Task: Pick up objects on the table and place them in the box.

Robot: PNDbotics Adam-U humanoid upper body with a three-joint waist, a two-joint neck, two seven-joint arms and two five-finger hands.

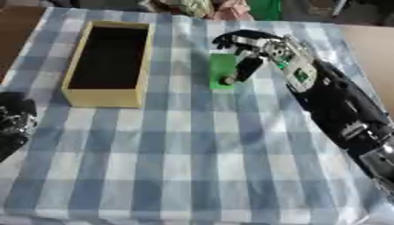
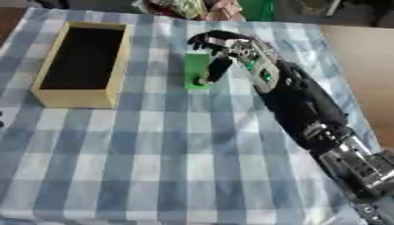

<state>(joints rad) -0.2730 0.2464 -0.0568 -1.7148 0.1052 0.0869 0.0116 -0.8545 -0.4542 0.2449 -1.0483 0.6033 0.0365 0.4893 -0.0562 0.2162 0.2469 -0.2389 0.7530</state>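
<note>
A flat green block [image 1: 221,66] lies on the checked cloth, right of the yellow wooden box [image 1: 104,97], whose dark inside shows nothing. My right hand [image 1: 265,46] hangs over the block's far right side, open. Its fingers [image 1: 231,38] spread out to the left above the block's top end, and the thumb [image 1: 248,68] points down along its right edge. A small grey round bit [image 1: 228,81] shows at the block's near end. My left hand [image 1: 12,123] hovers at the left edge, well away from both.
The blue and white checked cloth [image 1: 192,154] covers the table. Colourful clutter [image 1: 208,6] sits past the far edge. My right forearm [image 2: 308,110] runs diagonally across the right side. A brown surface [image 1: 373,48] lies beyond the cloth's right edge.
</note>
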